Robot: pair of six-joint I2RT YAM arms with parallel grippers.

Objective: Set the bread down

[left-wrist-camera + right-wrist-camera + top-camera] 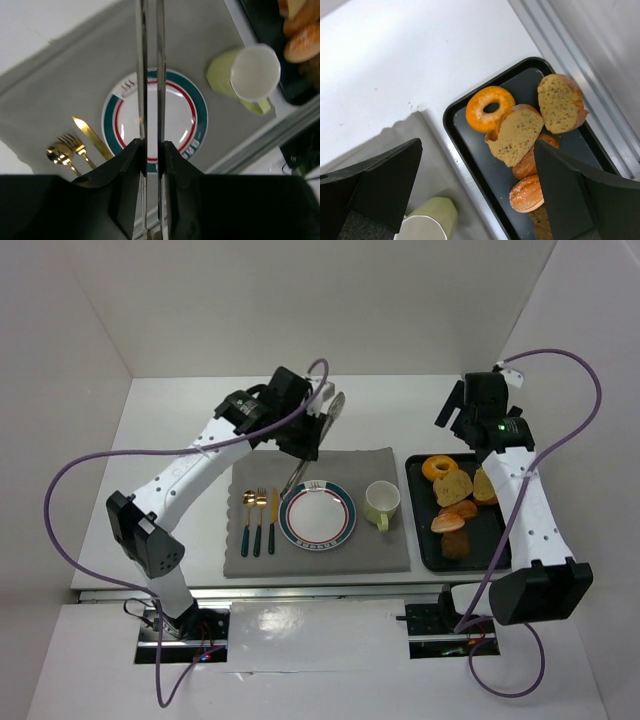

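The right tool (477, 146) hangs released, its two fingers spread wide with nothing between them, above the black tray (480, 167) on the white counter (395, 60). Straight below its open gap lies the bread. A golden-tan toast slice (516, 135) sits a little toward the right finger, resting partly on an orange roll (535, 161) and touching the glazed doughnut (490, 107) just beyond it. A second tan slice (561, 102) lies farther out past the right fingertip, close beside the first. The dark brown chunk (456, 545) is back at the wrist end of the tray, by the inner edge of the right finger. Another orange roll (526, 194) sits between the chunk and the toast.

The left tool (150, 150) is clenched on metal tongs (160, 75), whose two thin blades run straight out ahead from between the fingers, close together. Under the blades is a white plate (197, 115) with a green and red rim on a grey mat (75, 75). Off to the tool's right stands a pale green mug (255, 72); to its left lie a gold knife (90, 132), fork (75, 147) and spoon (57, 156)
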